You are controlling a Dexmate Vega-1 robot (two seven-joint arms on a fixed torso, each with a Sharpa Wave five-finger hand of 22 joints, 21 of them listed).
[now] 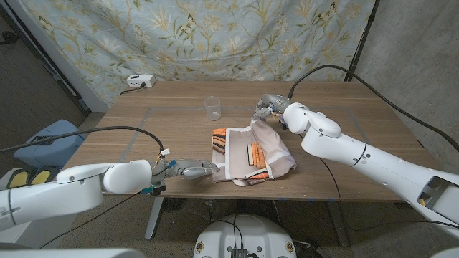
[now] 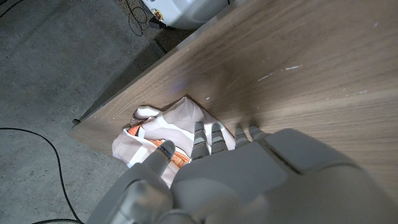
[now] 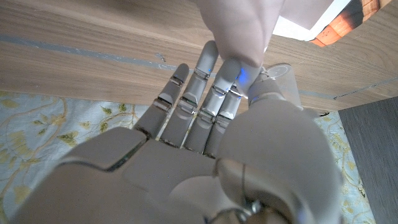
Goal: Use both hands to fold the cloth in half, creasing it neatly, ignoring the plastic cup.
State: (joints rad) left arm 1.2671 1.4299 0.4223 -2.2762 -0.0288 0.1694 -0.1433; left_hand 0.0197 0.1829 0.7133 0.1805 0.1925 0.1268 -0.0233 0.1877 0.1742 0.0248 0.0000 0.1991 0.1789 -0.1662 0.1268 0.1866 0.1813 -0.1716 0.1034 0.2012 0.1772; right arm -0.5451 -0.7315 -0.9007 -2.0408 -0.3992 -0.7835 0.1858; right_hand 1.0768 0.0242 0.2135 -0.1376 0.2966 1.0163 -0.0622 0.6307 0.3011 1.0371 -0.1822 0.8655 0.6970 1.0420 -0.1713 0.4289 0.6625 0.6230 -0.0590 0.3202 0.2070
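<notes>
The cloth [image 1: 252, 152] is pale beige-pink with bands of orange, dark and white stripes. It lies crumpled and partly doubled over on the wooden surface [image 1: 143, 125], near its front edge and about midway across. Its far right corner is lifted off the wood, while the rest sits in loose, uneven folds, one striped band facing up on its left side and another near its middle. In the left wrist view the cloth [image 2: 163, 129] reaches close to the surface's edge.

One cloth [image 1: 251, 152], one plastic cup [image 1: 212, 107]
</notes>
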